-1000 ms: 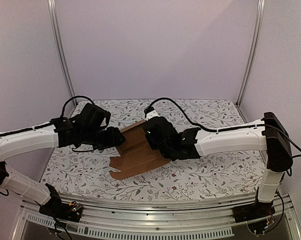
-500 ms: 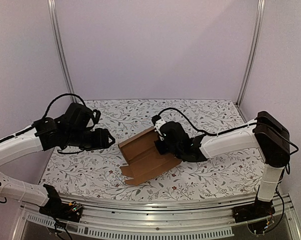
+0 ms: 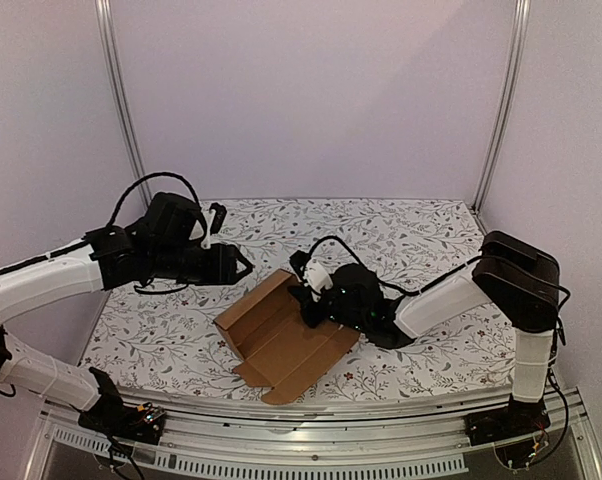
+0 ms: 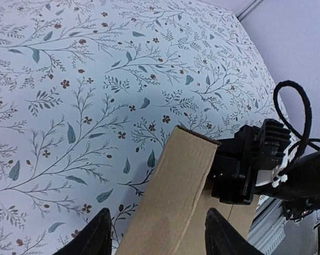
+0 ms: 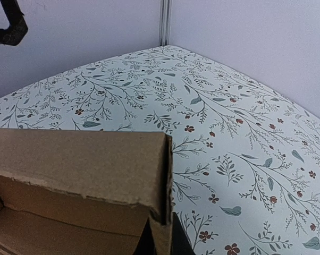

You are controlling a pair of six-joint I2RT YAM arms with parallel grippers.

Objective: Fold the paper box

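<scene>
- Lavender walls (image 3: pixel 311 100) close in a table (image 3: pixel 431 240) covered with a cloth of leafy sprigs; a metal pole (image 3: pixel 121 100) stands in each far corner.
- The paper box (image 3: pixel 281 340) sits around the middle of the table, a little toward the near edge and turned at a slant. It is plain brown cardboard, partly folded, with raised walls on its far sides and an open inside facing up.
- One flap (image 3: pixel 306 375) lies flat on the cloth at the box's near end.
- The right gripper (image 3: pixel 306 292) is low at the box's far right side, touching it. In the right wrist view a top corner of one cardboard wall (image 5: pixel 80 164) fills the near field, and the wall's edge runs down between two dark fingers (image 5: pixel 179 241) — the jaws are pinched narrowly onto that wall.
- The left gripper (image 3: pixel 239 266) hangs above the table to the left of the box and beyond it, apart from it and touching nothing.
- In the left wrist view its two fingers (image 4: pixel 96 239) stand wide apart at the bottom edge — nothing is between them but air, with a box wall (image 4: pixel 176 191) lower down and the right arm's black gripper beside that wall.
- A black cable (image 3: pixel 156 185) loops over the left wrist.
</scene>
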